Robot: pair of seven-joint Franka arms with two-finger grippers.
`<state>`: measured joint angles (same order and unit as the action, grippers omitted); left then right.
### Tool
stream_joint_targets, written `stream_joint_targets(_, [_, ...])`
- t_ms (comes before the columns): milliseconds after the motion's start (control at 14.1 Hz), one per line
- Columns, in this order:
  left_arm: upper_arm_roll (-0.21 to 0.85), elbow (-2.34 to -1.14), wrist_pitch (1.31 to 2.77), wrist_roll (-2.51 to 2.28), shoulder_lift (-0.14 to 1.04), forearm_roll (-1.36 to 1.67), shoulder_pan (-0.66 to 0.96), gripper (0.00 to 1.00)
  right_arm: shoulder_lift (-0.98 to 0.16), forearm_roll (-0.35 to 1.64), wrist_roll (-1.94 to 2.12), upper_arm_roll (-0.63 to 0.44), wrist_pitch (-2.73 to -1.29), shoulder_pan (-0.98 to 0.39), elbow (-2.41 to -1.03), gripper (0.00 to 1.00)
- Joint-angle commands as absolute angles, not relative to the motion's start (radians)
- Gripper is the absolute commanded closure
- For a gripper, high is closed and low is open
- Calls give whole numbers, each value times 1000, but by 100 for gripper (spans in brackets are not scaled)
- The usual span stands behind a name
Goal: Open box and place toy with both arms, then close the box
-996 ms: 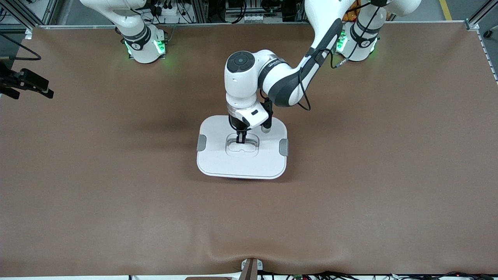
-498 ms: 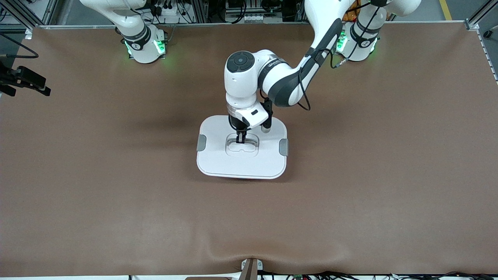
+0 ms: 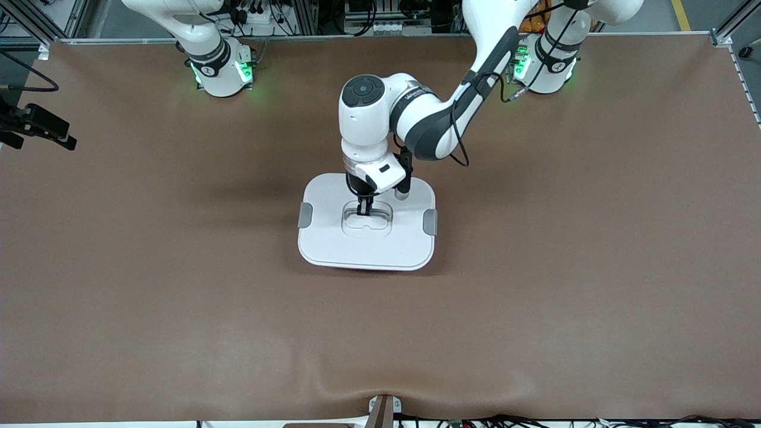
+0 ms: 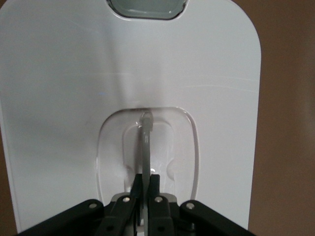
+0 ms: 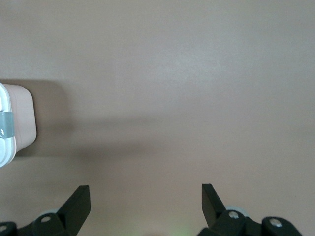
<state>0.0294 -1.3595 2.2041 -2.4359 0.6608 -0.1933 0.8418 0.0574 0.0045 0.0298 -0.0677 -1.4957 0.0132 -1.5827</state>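
Brown table (image 3: 178, 297) holds my box (image 3: 333, 238). My left gripper (image 3: 364, 209) pinches the box's handle (image 4: 146, 129). My right gripper (image 5: 145, 196) waits well away from the box, fingers apart.

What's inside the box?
Nothing inside shows. The white lid covers the box, and the left claw is shut on the lid's handle. Any toy there is hidden.

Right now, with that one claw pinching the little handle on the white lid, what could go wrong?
The left gripper is shut on the thin handle of the lid; such a narrow pinch might slip. Both grey side clips sit at the lid's edges; if they are latched, pulling up could drag the whole box along. The right gripper waits open over bare table, steadying nothing.
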Motion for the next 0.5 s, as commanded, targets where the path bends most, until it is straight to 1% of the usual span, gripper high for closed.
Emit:
stream_joint_targets(0, [18,-1342,2206,-2454,675,-216,856,100,75,14,6,-72,-1471,-2,-1582,0])
stream_joint_targets(213, [18,-1348,2206,-2457,675,-216,848,100,71,-2,8,-68,-1493,-14,-1580,0])
stream_joint_targets(427, [17,-1353,2206,-2457,673,-216,844,100,64,-3,6,-72,-1479,-15,-1574,0])
